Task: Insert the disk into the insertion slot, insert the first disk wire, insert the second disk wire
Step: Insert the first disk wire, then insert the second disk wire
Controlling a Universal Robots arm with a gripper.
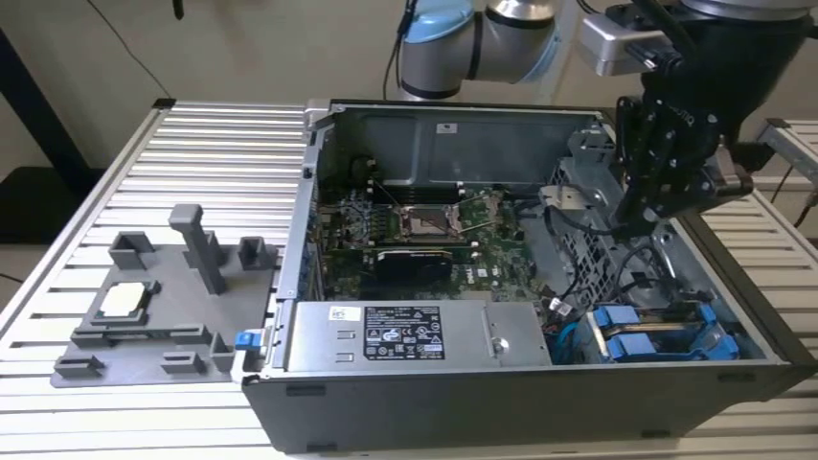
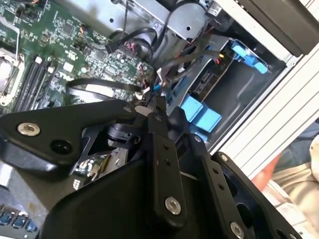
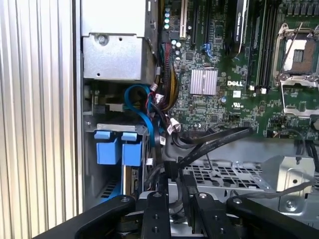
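The disk (image 1: 654, 337) sits in the insertion slot (image 1: 696, 309) at the case's near corner on the exterior view's right; its blue carrier tabs (image 3: 115, 149) (image 2: 200, 113) face outward. My gripper (image 1: 629, 228) hangs inside the open computer case above the perforated drive cage, farther back than the disk. Its fingers (image 3: 158, 206) stand close together around a black disk wire (image 3: 172, 174) that loops back toward the cable bundle. In the second wrist view the gripper (image 2: 149, 112) has a small black connector end at its tips.
The motherboard (image 1: 422, 230) lies in the middle of the case, and the grey power-supply box (image 1: 397, 335) is at the front. Blue and black cables (image 3: 144, 107) bunch beside the disk. A grey fixture plate (image 1: 160, 297) lies on the slatted table at the exterior view's left.
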